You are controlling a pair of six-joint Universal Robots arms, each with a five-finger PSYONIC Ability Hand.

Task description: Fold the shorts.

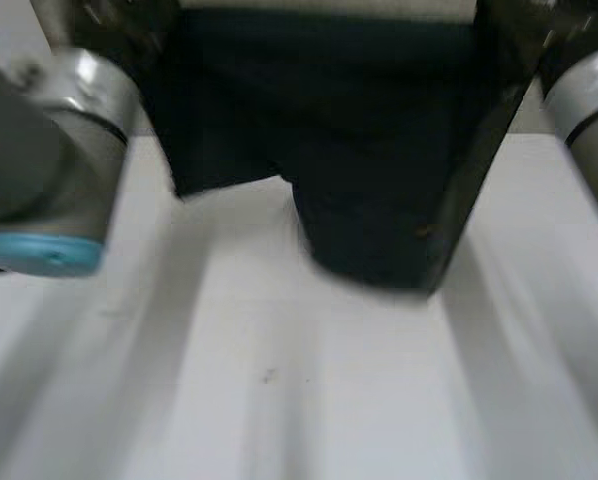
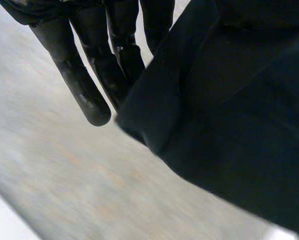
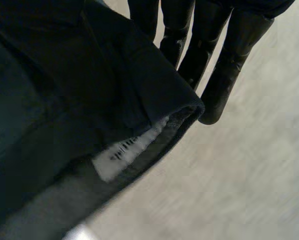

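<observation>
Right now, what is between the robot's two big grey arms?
The shorts are there, spread between the left arm and the right arm, over the white table. You can see this in the head view.

White table (image 1: 279, 400); dark shorts (image 1: 359, 150) at far side, contact unclear.
</observation>
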